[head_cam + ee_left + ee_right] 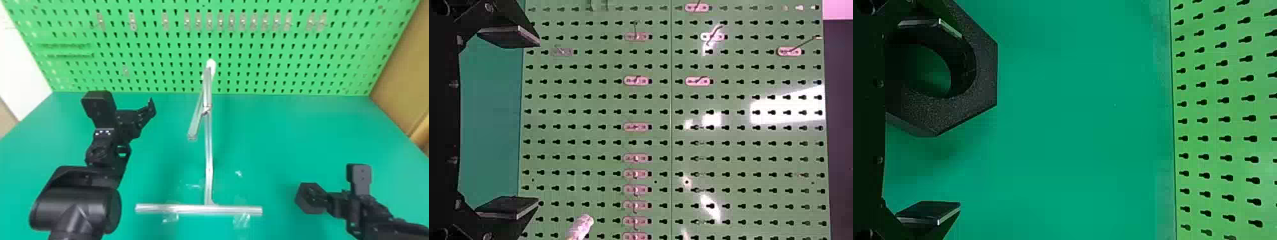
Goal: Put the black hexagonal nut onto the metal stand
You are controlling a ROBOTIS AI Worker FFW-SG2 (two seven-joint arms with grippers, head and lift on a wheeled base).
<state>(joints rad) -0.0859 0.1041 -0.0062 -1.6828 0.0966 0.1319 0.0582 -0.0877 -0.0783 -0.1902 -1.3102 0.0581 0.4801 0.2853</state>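
One black hexagonal nut (948, 112) in right wrist view, at one finger (923, 23) of the right gripper (960, 120); looks at rest on the table, not pinched, fingers wide apart. Left wrist view: left gripper (538, 125) spread wide, nothing between the fingers.

Head view: one metal stand (208, 140) between the grippers, one white tip (211, 63) on top, nut well off it. Step: grasp the nut, I'd say. Next: lift level, line hole up with a rod; it could slip off. Totals: 1 nut, 1 stand, 2 grippers.
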